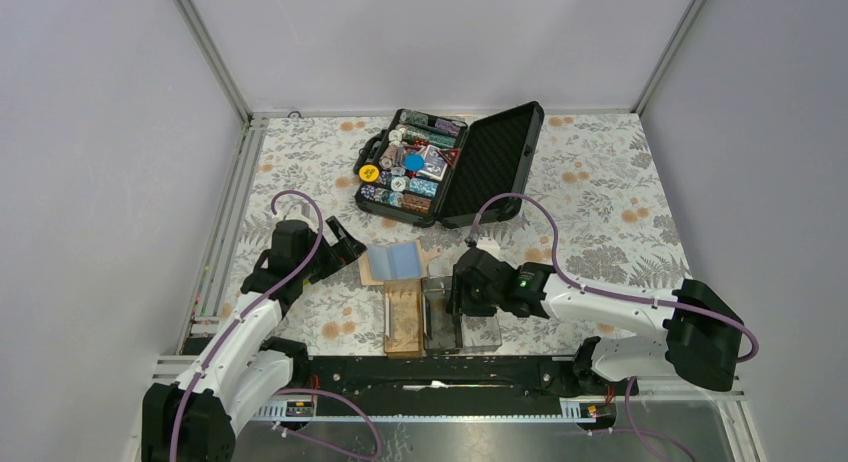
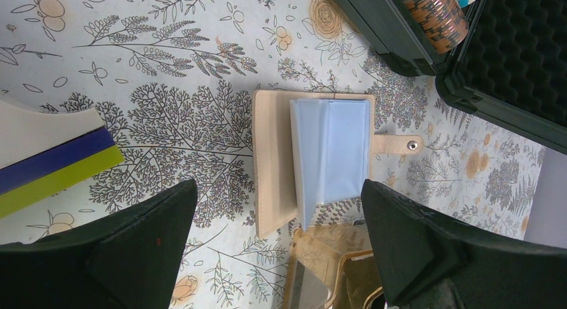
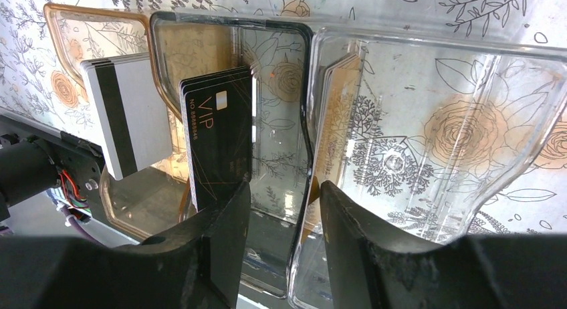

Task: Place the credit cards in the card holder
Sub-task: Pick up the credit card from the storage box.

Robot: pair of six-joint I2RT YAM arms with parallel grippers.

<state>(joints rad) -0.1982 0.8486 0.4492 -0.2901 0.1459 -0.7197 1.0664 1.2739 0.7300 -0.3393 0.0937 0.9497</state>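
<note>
Right gripper (image 3: pixel 284 198) fingers apart, straddling a wall between the plastic card trays (image 3: pixel 428 38) at the near edge of the table (image 1: pixel 610 192). Black VIP cards (image 3: pixel 217 132) stand in the dark middle tray, grey black-striped cards (image 3: pixel 127 115) in the brown tray. Left gripper (image 2: pixel 277 195) gapes wide above a tan wallet (image 2: pixel 314 155).

Cameras: one overhead, two wrist close-ups.
Top external: high behind near edge, tilted down over whole table (image 1: pixel 600 182). Left wrist: close above open wallet (image 2: pixel 331 148), chip case (image 2: pixel 508 61) corner upper right. Right wrist: tight on plastic card trays (image 3: pixel 434 48). All three items shared with overhead.
</note>
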